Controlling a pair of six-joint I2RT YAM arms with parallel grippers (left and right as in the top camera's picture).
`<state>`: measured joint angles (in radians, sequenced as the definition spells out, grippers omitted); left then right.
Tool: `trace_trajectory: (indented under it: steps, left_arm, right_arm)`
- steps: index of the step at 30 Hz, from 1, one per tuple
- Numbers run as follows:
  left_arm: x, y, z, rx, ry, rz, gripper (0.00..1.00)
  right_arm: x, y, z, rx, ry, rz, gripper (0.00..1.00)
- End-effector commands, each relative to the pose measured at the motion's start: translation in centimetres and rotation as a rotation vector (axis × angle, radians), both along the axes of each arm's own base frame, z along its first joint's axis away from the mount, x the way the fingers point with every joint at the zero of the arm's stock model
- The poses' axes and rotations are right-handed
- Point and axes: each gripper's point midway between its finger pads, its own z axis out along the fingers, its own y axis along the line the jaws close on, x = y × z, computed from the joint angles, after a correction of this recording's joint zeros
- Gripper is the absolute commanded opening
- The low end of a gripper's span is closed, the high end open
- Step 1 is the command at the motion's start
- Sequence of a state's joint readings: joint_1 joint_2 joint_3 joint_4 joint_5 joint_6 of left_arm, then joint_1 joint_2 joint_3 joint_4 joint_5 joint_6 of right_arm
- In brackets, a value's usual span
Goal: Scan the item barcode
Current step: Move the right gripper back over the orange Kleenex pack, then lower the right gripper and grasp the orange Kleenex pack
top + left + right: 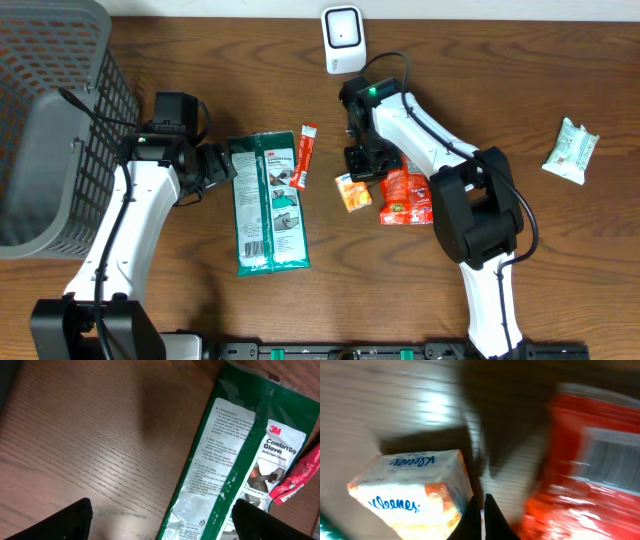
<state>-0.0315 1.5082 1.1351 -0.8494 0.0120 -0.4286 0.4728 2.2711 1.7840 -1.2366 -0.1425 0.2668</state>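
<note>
Orange Kleenex pk (415, 487) is held up off worktop (300, 320), w/ R tool (483, 499) pinched together on its edge. L tool (161, 517) spread wide apart, well left of that pk, over 3M glove pack (235, 460).

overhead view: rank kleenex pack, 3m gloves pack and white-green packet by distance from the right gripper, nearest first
From the right gripper:
1. kleenex pack, held in it
2. gloves pack, off to the left
3. white-green packet, far right

The glove pack (269, 205) is green-and-white, the tissue pack (352, 192) orange, the pouch (406, 197) red.
</note>
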Motion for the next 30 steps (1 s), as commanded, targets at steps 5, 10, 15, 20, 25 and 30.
trace_trajectory:
  steps: [5,10,15,20,25,30]
  left_arm:
    - [0.2,0.3,0.3,0.015,-0.006,-0.003,0.9]
    - [0.2,0.3,0.3,0.015,-0.006,-0.003,0.9]
    - [0.2,0.3,0.3,0.015,-0.006,-0.003,0.9]
    - [0.2,0.3,0.3,0.015,-0.006,-0.003,0.9]
    - [0.2,0.3,0.3,0.015,-0.006,-0.003,0.9]
    - [0.2,0.3,0.3,0.015,-0.006,-0.003,0.9]
  right_arm:
    - [0.1,0.9,1.7,0.2,0.047,0.015,0.12]
    - [1.7,-0.6,1.8,0.214,0.015,-0.019,0.87]
    - [2.6,-0.2,1.9,0.265,-0.017,0.005,0.99]
    - [3.5,0.3,4.9,0.359,-0.071,0.017,0.64]
    - [3.7,0.4,8.7,0.405,-0.145,0.035,0.56]
    - [2.0,1.0,8.3,0.384,-0.109,0.102,0.34]
